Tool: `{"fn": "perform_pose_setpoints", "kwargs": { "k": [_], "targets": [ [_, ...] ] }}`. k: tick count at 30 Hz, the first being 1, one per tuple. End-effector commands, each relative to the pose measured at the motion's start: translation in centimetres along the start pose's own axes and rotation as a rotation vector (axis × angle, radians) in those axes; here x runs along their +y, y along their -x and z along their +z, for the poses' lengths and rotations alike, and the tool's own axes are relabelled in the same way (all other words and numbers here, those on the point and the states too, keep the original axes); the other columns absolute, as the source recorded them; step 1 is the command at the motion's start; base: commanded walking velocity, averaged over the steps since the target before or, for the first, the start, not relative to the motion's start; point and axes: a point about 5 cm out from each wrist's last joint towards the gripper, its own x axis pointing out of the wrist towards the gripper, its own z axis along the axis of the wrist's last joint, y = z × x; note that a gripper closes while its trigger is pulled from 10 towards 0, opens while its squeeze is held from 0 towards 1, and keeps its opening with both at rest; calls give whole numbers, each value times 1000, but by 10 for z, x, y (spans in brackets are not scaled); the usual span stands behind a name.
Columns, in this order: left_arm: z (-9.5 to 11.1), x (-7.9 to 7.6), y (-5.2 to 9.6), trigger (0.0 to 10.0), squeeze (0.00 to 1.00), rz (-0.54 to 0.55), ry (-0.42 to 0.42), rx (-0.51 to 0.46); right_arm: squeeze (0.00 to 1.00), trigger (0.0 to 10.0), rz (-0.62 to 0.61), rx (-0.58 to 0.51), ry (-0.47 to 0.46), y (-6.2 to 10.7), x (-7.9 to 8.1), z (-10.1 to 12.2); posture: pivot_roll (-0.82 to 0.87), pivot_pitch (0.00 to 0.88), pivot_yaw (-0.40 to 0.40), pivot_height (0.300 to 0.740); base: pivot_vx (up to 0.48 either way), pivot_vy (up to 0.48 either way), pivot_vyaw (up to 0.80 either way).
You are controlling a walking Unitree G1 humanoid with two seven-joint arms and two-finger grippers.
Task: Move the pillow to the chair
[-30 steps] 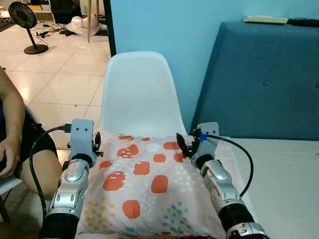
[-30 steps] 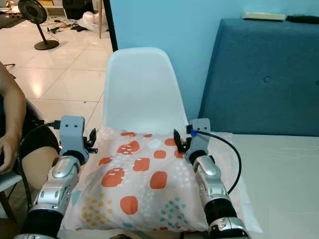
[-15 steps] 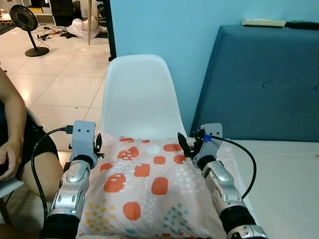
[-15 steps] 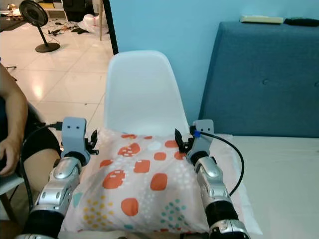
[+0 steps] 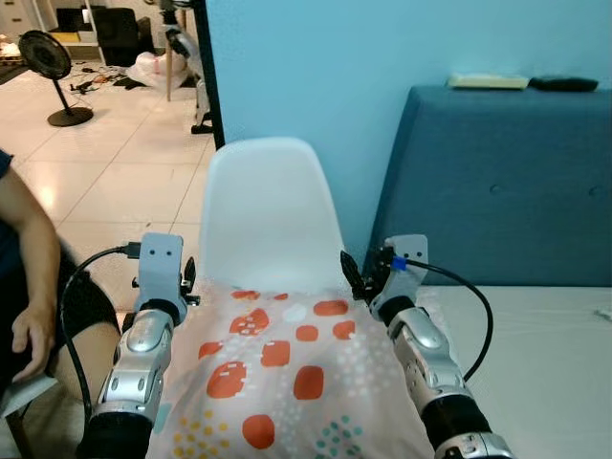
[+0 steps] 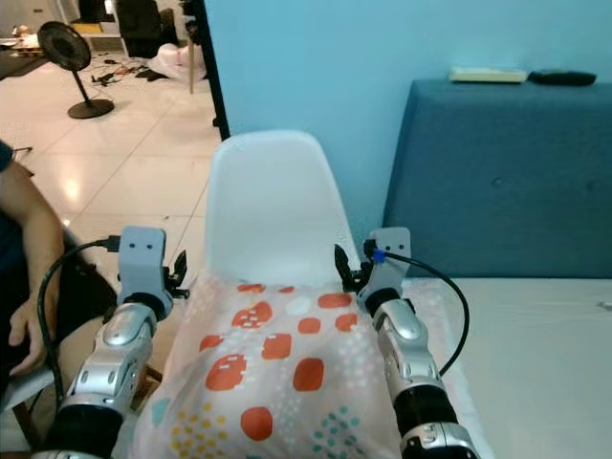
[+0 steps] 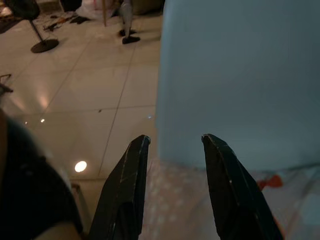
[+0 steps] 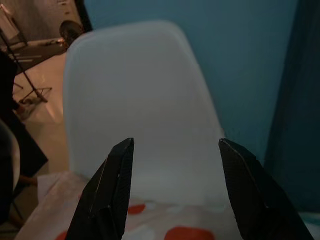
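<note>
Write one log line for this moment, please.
step: draw arms away from pillow on chair | left gripper: open, at pillow's left edge | right gripper: open, at right edge | pillow: between arms, on chair seat

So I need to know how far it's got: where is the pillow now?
The pillow sits low and central in the eye views, between the left pincer and right pincer, on the seat of the white chair.

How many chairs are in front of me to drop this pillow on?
1. The white chair stands straight ahead against the blue wall, beside the blue headboard, with the pillow between the left gripper and right gripper. Others may be out of frame.
</note>
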Motion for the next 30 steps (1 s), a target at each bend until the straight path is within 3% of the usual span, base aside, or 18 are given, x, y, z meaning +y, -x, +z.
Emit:
{"fn": "perform_pose_setpoints", "kwargs": {
  "k": [1, 13, 15, 18, 19, 21, 22, 23, 24, 27, 29, 30],
  "targets": [
    [-2, -2, 2, 10000, 0, -10, -8, 2, 0, 10000, -8, -5, -21, 2, 0, -2, 13, 42, -14, 732, 0, 0, 0],
    [3, -2, -2, 10000, 0, -9, -4, -15, 0, 10000, -10, -16, -24, 1, -2, 1, 9, 34, -16, 740, 0, 0, 0],
    [-6, -2, -3, 10000, 0, 3, 16, 23, 0, 10000, -18, 71, 18, 2, -2, -14, 10, 31, -20, 740, 0, 0, 0],
    [-6, -2, -3, 10000, 0, 3, 16, 23, 0, 10000, -18, 71, 18, 2, -2, -14, 10, 31, -20, 740, 0, 0, 0],
    [-18, -4, -1, 10000, 0, 11, 60, 80, 0, 10000, -24, 147, 57, 5, -3, -27, 13, 30, -22, 740, 0, 0, 0],
    [-18, -4, -1, 10000, 0, 11, 60, 80, 0, 10000, -24, 147, 57, 5, -3, -27, 13, 30, -22, 740, 0, 0, 0],
    [-50, -5, 6, 10000, 0, 22, 58, 218, 0, 10000, -27, 250, 74, 14, -1, -50, -6, 37, -22, 740, 0, 0, 0],
    [-50, -5, 6, 10000, 0, 22, 58, 218, 0, 10000, -27, 250, 74, 14, -1, -50, -6, 37, -22, 740, 0, 0, 0],
    [-76, -10, 19, 10000, 0, -9, 45, 336, 0, 10000, -42, 381, 83, 30, -2, -76, 4, 39, -29, 740, 0, 0, 0],
    [-76, -10, 19, 10000, 0, -9, 45, 336, 0, 10000, -42, 381, 83, 30, -2, -76, 4, 39, -29, 740, 0, 0, 0],
    [-107, -17, 42, 10000, 0, -97, -3, 476, 0, 10000, -92, 514, 93, 53, -8, -102, 0, 42, -33, 740, 0, 0, 0],
    [-107, -17, 42, 10000, 0, -97, -3, 476, 0, 10000, -92, 514, 93, 53, -8, -102, 0, 42, -33, 740, 0, 0, 0]
  ]
}}
